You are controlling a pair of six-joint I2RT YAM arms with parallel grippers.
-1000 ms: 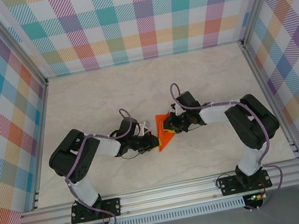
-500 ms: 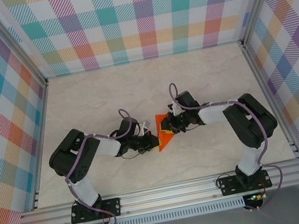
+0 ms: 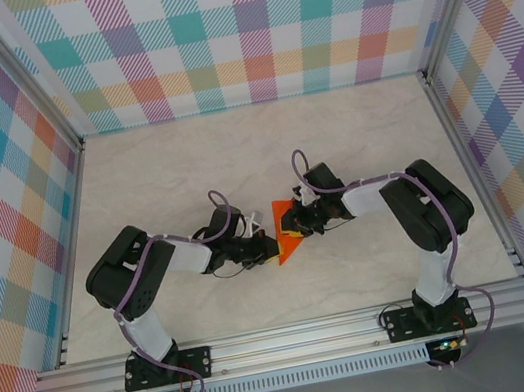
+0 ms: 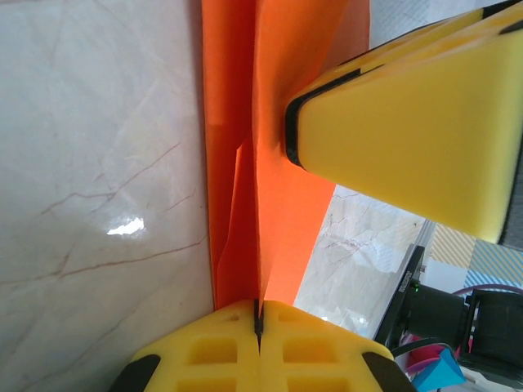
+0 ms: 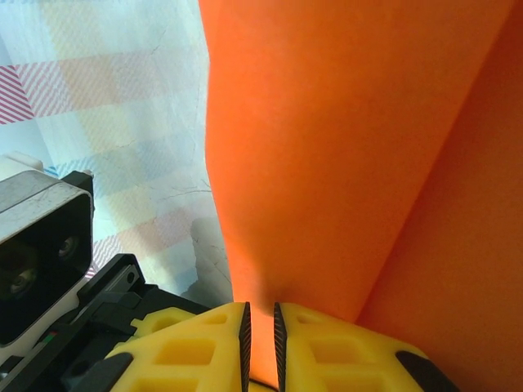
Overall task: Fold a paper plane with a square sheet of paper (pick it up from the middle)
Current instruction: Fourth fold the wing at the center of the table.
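The orange sheet of paper (image 3: pixel 288 243) is folded into a narrow, pointed wedge and is held just above the table between the two arms, its tip toward the near edge. My left gripper (image 3: pixel 269 246) is shut on the paper's centre crease (image 4: pixel 258 245), which runs straight out of its yellow fingers (image 4: pixel 212 351). My right gripper (image 3: pixel 293 219) grips the paper from the other side. Its jaws stand nearly together with an orange flap (image 5: pixel 327 147) between them at the right gripper (image 5: pixel 260 322). One right finger (image 4: pixel 409 114) presses against the sheet (image 4: pixel 278 122).
The marble table (image 3: pixel 234 150) is walled by aluminium rails and checked panels on three sides. The left arm's wrist and camera (image 5: pixel 41 261) sit close to the right gripper. Both arms are bent low with their elbows out.
The right arm's forearm and elbow have shifted a little to the left and the right jaws have narrowed slightly. The left arm and the paper stay in place.
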